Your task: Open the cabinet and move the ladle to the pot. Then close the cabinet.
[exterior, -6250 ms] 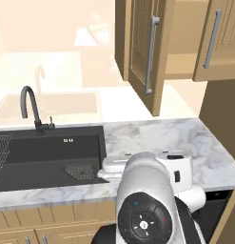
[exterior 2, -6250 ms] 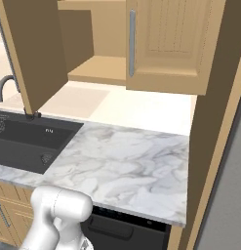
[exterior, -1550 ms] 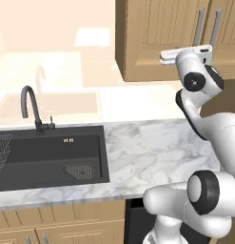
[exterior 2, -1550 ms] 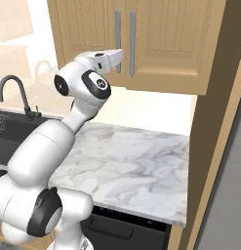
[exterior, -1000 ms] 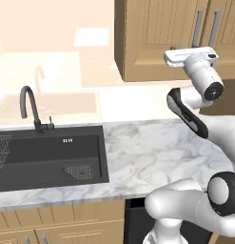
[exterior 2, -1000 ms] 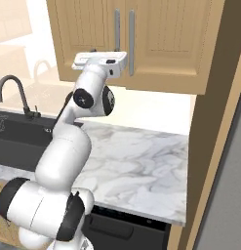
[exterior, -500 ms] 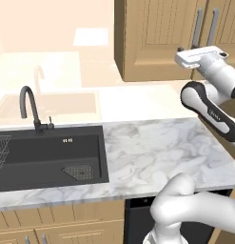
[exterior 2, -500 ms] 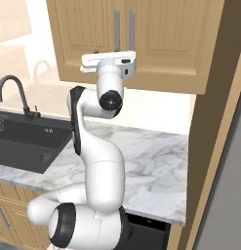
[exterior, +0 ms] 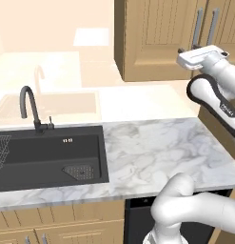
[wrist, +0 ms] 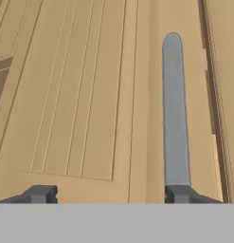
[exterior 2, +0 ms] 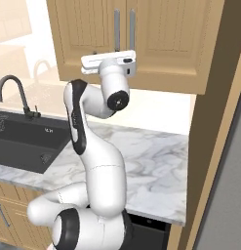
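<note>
The cabinet [exterior: 157,38] [exterior 2: 175,44] hangs above the counter with both panelled doors shut and two grey bar handles [exterior 2: 117,27] side by side at the middle. My gripper [exterior: 200,56] [exterior 2: 108,59] is raised to the cabinet's lower edge, just below the handles. In the hand view the door panel [wrist: 80,95] is close in front, and one grey handle [wrist: 174,118] runs straight up from my right fingertip [wrist: 177,193]. The gripper [wrist: 109,193] is open, with nothing between its fingers. The ladle and the pot are out of view.
A marble counter [exterior: 157,147] [exterior 2: 151,156] lies below the cabinet. A dark sink [exterior: 47,152] with a black faucet [exterior: 28,107] sits to the left. A tall wooden panel [exterior 2: 214,122] stands at the counter's right end.
The hand has slid a little to the right along the cabinet's lower edge while the arm's elbow swung round behind it. Both doors stay shut.
</note>
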### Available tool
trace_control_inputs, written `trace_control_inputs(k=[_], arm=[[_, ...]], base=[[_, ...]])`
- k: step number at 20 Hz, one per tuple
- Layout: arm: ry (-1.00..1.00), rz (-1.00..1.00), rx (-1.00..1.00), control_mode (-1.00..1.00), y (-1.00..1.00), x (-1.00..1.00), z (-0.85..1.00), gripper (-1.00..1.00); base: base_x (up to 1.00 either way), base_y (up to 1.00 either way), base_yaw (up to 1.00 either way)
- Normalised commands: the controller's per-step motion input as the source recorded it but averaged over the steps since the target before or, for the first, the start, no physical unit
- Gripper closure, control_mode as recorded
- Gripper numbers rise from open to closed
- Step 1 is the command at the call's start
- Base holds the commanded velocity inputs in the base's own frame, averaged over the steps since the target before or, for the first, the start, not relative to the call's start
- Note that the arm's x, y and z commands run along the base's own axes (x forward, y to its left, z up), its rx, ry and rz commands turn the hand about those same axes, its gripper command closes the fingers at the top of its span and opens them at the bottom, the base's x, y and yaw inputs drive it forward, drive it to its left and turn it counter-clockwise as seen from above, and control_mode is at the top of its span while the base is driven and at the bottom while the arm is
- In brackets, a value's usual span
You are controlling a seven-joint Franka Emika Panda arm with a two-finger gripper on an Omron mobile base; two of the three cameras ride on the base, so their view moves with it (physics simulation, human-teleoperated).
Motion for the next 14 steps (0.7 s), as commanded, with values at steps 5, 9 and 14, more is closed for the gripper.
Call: trace_control_inputs(k=[5, 9, 14], arm=[[0.00, 0.09, 0.00, -1.00, -0.02, 0.00, 0.03, -1.00], [-0.07, 0.03, 0.00, -1.00, -0.13, -0.39, 0.16, -1.00], [-0.18, 0.00, -0.01, -1.00, -0.18, -0.77, 0.35, -1.00]], base=[[0.00, 0.00, 0.00], [0.00, 0.00, 0.00], [0.00, 0.00, 0.00]])
